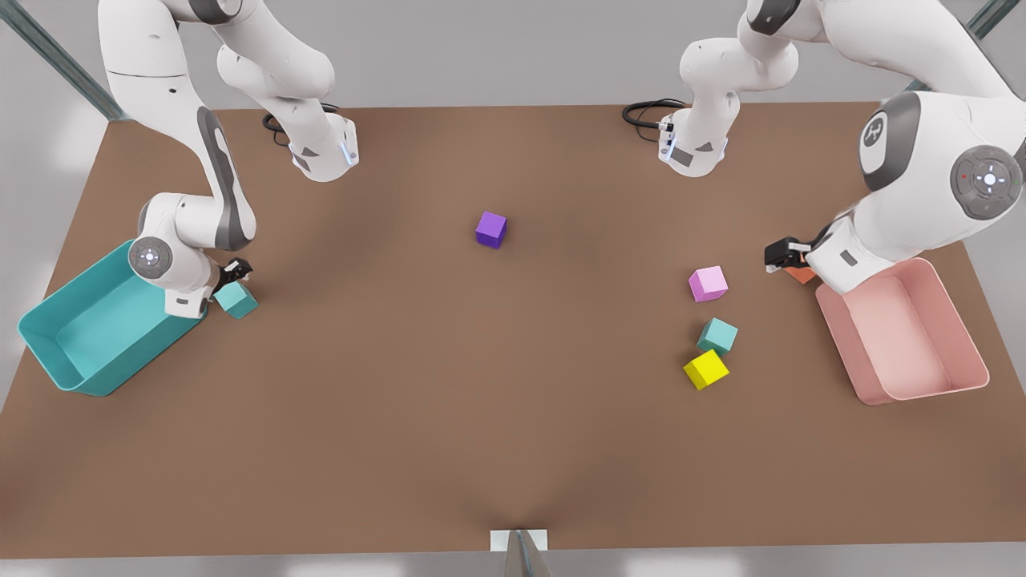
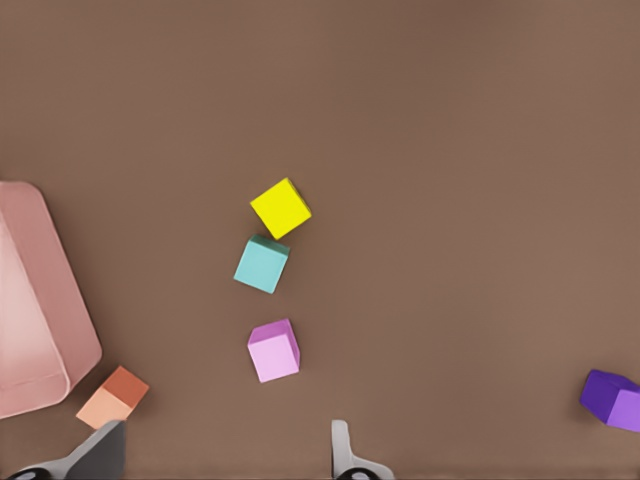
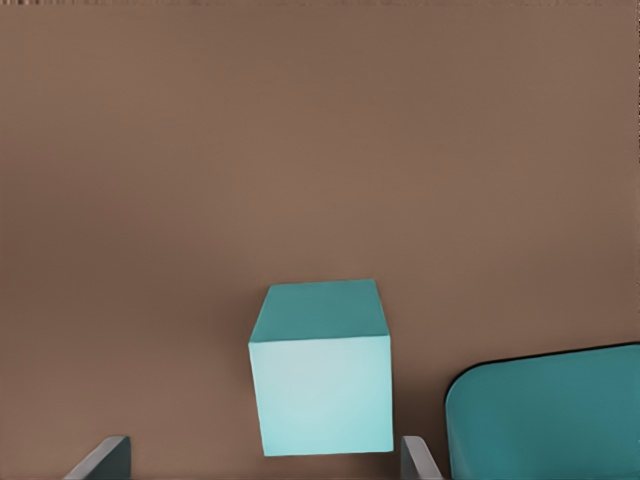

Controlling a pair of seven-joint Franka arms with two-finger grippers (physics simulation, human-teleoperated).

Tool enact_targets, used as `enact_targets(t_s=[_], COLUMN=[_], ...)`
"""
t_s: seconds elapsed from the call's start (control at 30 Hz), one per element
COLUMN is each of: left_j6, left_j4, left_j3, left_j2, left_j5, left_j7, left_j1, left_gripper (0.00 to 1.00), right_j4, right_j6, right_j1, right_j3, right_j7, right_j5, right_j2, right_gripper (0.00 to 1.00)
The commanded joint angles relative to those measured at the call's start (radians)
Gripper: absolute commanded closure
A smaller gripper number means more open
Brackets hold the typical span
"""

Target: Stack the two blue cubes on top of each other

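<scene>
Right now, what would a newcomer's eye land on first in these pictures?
The right gripper at the front view's left, open over a small teal cube beside the large teal bin. Opposite, the open left gripper hovers by an orange cube near the pink bin, the second teal cube lying between pink and yellow cubes.

On the counter (image 1: 401, 449), at the front view's left, cube one (image 1: 236, 300) lies just beside the left bin (image 1: 48, 340). Near the right bin (image 1: 966, 353), cube two (image 1: 717, 335) lies between cube three (image 1: 708, 284) and cube four (image 1: 705, 369). Cube five (image 1: 490, 229) lies mid-counter, well apart.
</scene>
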Motion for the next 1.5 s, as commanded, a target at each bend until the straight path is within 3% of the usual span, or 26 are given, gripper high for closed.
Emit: enact_targets(t_s=[0.0, 0.77, 0.87, 1.03, 1.1, 1.13, 1.2, 1.37, 1.4, 1.43, 1.47], left_j6=[0.01, 0.016, 0.151, 0.454, 0.501, 0.644, 0.67, 0.635, 0.625, 0.592, 0.59], left_j4=[-0.001, -0.002, -0.05, -0.05, -0.215, -0.329, -0.337, -0.426, -0.444, -0.458, -0.469], left_j3=[-0.001, -0.001, -0.004, -0.005, -0.005, -0.004, -0.004, -0.031, -0.051, -0.103, -0.182], left_j2=[0.012, 0.011, 0.009, 0.176, 0.129, 0.118, 0.166, 0.104, 0.08, 0.077, 0.081], left_j5=[0.0, 0.002, 0.0, 0.123, 0.049, 0.063, 0.063, 0.065, 0.062, 0.049, 0.048], left_j7=[-0.009, -0.012, -0.015, 0.223, 0.221, 0.221, 0.224, 0.258, 0.261, 0.312, 0.315], left_j1=[-0.001, -0.009, -0.036, -0.145, -0.13, -0.113, -0.042, 0.008, 0.022, 0.079, 0.134], left_gripper=[0.0, 0.0, 0.0, 0.0, 0.0, 0.0, 0.0, 0.0, 0.0, 0.0, 0.0], right_j4=[0.002, -0.004, -0.004, -0.029, -0.041, -0.042, -0.056, -0.056, -0.056, -0.056, -0.056], right_j6=[0.007, 0.191, 0.205, 0.211, 0.213, 0.213, 0.256, 0.282, 0.282, 0.28, 0.277], right_j1=[0.0, -0.043, -0.045, -0.06, -0.062, -0.062, -0.062, -0.062, -0.062, -0.062, -0.062], right_j3=[0.0, 0.004, 0.001, 0.001, 0.001, 0.001, 0.001, -0.005, -0.005, -0.005, -0.005], right_j7=[0.013, 0.012, 0.006, -0.004, -0.005, -0.005, -0.005, -0.005, -0.007, -0.007, -0.007], right_j5=[0.001, -0.047, -0.047, -0.068, -0.07, -0.07, -0.07, -0.07, -0.07, -0.07, -0.07], right_j2=[0.005, 0.128, 0.138, 0.132, 0.134, 0.134, 0.144, 0.174, 0.174, 0.174, 0.172], right_gripper=[0.0, 0.0, 0.0, 0.0, 0.0, 0.0, 0.0, 0.0, 0.02, 0.25, 0.42])
